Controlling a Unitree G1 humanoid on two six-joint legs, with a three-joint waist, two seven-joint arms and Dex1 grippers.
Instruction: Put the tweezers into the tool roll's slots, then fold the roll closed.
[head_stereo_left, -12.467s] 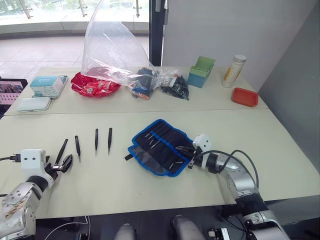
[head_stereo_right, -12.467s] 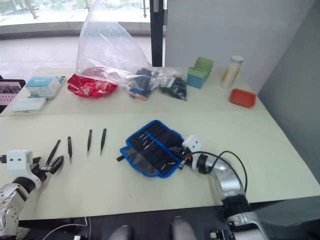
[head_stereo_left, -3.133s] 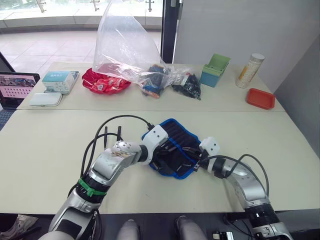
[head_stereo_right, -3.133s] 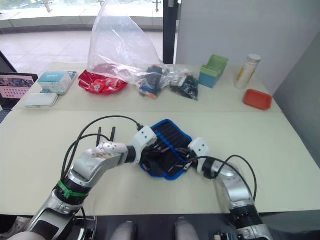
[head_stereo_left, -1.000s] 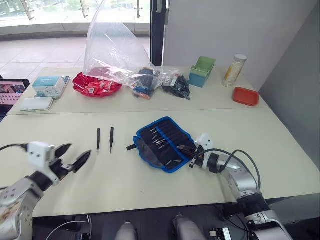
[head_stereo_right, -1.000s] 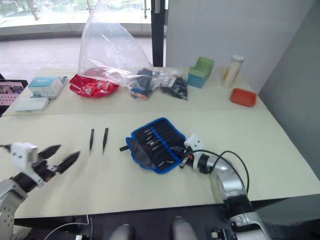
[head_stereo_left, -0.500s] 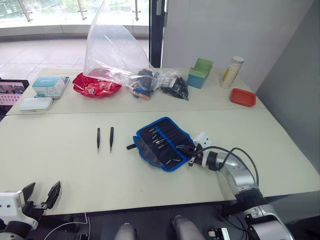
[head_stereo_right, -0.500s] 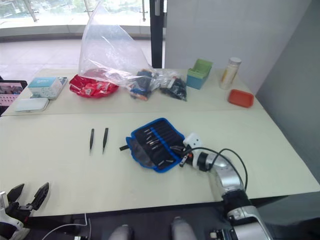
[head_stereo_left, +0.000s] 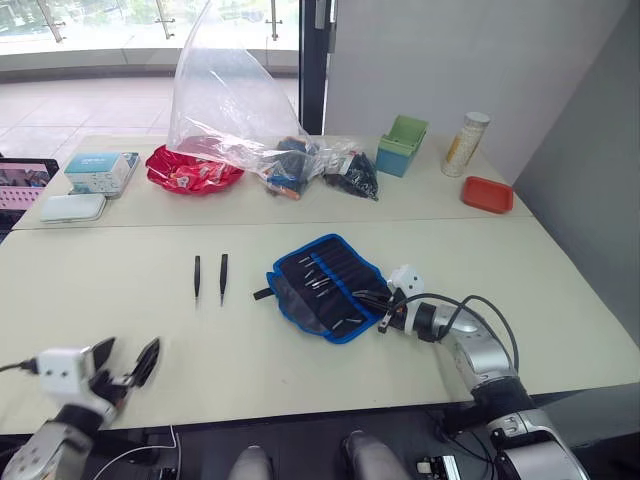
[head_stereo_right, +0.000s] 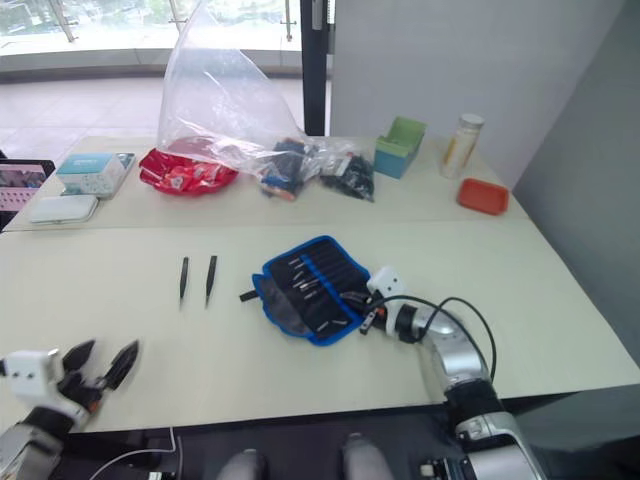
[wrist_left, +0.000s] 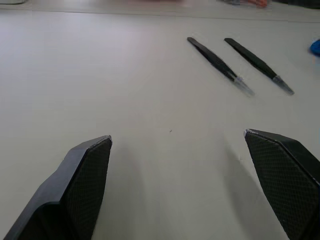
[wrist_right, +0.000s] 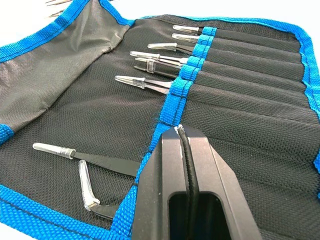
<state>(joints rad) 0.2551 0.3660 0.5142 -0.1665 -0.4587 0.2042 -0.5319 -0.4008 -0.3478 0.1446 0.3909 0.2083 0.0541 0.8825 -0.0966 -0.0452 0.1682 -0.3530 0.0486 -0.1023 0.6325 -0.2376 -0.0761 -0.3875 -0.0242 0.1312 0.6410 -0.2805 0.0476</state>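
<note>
The tool roll (head_stereo_left: 325, 285) lies open at mid-table, dark fabric with blue edging. Several tweezers (wrist_right: 150, 82) with clear-capped tips sit in its slots (wrist_right: 235, 65); two more lie lower on the inner face (wrist_right: 85, 187). Two loose black tweezers (head_stereo_left: 197, 275) (head_stereo_left: 223, 277) lie side by side to the left of the roll, also ahead of the left gripper as tweezers (wrist_left: 217, 64). My left gripper (head_stereo_left: 128, 362) hovers open and empty over the near left table edge. My right gripper (head_stereo_left: 372, 298) is shut, its tip resting on the roll's right part over the slots.
Along the far table stand a big clear plastic bag (head_stereo_left: 225, 95), a crumpled red plastic bag, a green box (head_stereo_left: 402, 143), a tall canister (head_stereo_left: 468, 142), a red tray (head_stereo_left: 487, 193), a white box (head_stereo_left: 98, 171) and a white case (head_stereo_left: 68, 207).
Two of the four loose tweezers have gone from the table into the roll. Over the last second the left gripper dipped toward the near edge and came back up, open. The right gripper stayed put.
</note>
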